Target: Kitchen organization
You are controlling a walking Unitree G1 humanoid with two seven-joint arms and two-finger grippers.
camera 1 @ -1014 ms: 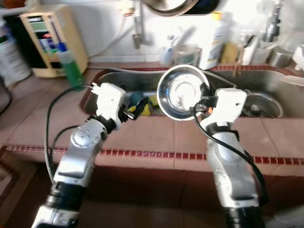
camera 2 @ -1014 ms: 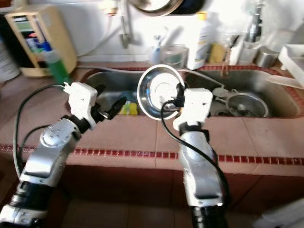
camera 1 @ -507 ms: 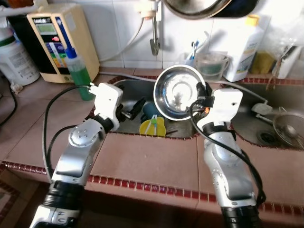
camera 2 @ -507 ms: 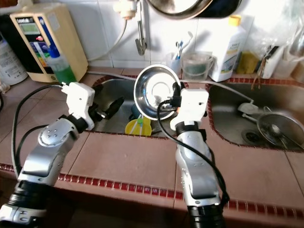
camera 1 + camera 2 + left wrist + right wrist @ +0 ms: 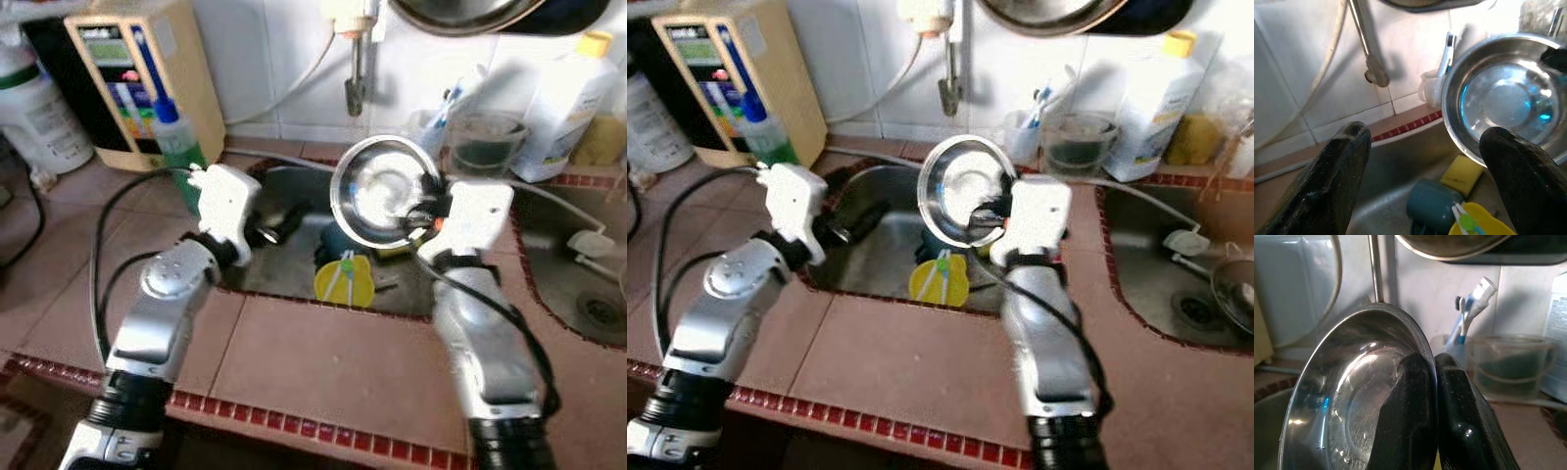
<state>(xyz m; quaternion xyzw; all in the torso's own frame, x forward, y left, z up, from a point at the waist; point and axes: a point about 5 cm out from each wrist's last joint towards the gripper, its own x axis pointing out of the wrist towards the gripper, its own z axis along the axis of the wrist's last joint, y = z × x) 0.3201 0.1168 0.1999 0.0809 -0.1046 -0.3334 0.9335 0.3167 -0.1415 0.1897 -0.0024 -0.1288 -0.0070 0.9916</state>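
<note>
Double sink (image 5: 294, 269) across the middle of the frame, set in a reddish tiled counter (image 5: 323, 362) along the lower half. Steel bowl (image 5: 384, 191) at centre, held up on edge above the left basin, its hollow toward the camera. Right gripper (image 5: 1435, 396) pinching the bowl's rim, one finger inside and one behind. Left gripper (image 5: 1422, 147) left of centre over the basin's near edge, fingers spread wide and empty.

Judged as an early stage of the tidying: one bowl lifted out, not yet put anywhere, no set-down spot apparent. Left to clear from the basin: a blue cup (image 5: 338, 245) and a yellow cup (image 5: 344, 279) with a small green-and-white item in it, just below the bowl, plus a yellow sponge (image 5: 1462, 174) beside them. Strainer (image 5: 1234, 294) at the right edge, in the other basin. Toothbrush cup (image 5: 1024, 127) and clear container (image 5: 1078, 142) in the upper middle, against the wall.
</note>
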